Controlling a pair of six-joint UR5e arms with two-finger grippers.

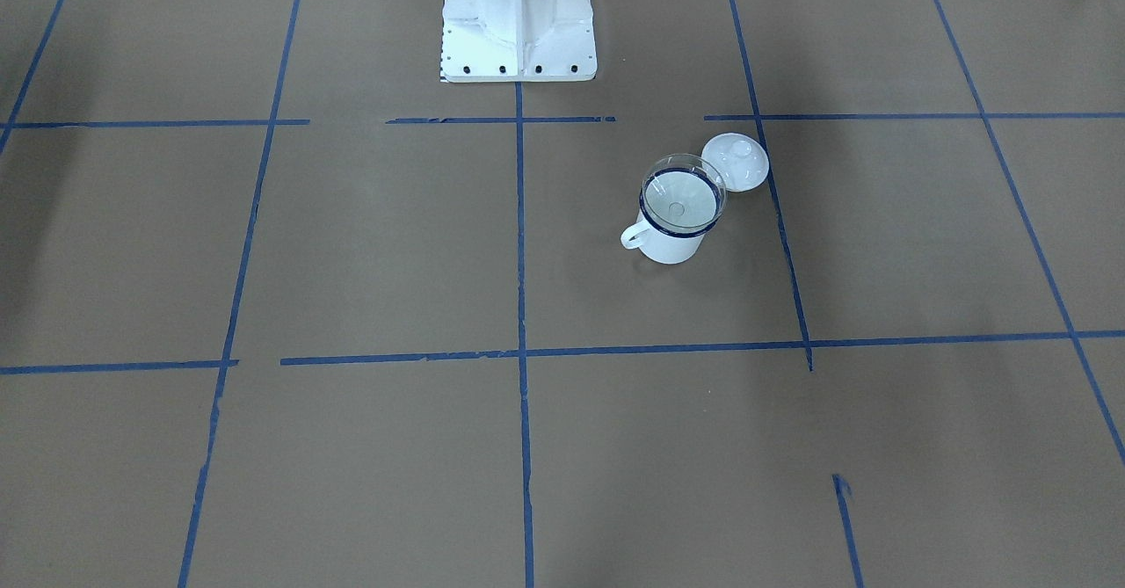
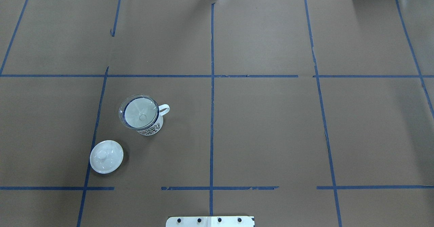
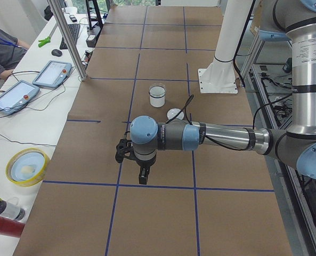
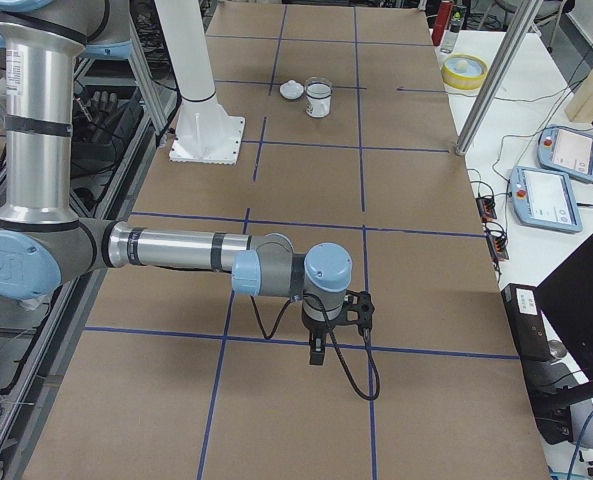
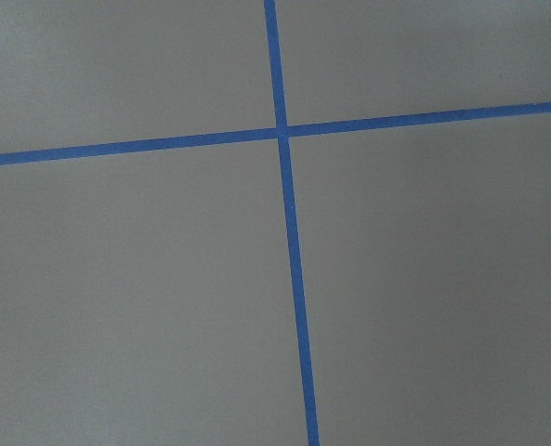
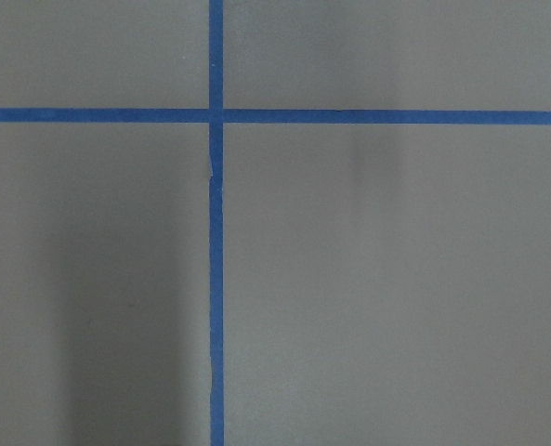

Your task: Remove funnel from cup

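Note:
The clear funnel (image 1: 677, 197) sits in the white mug with a dark blue rim (image 1: 670, 249), spout down, on the robot's left half of the table. In the overhead view the funnel (image 2: 139, 112) fills the mug's (image 2: 152, 129) mouth and the handle points right. My left gripper (image 3: 142, 178) shows only in the exterior left view, hanging above the paper well short of the mug (image 3: 157, 96); I cannot tell if it is open. My right gripper (image 4: 317, 355) shows only in the exterior right view, far from the mug (image 4: 318, 98); I cannot tell its state either.
A white round knobbed lid (image 2: 106, 156) lies on the paper beside the mug, apart from it. The robot's white base (image 1: 518, 21) stands at the table's near edge. A yellow bowl (image 3: 27, 166) and tablets (image 3: 52, 73) lie on the side bench.

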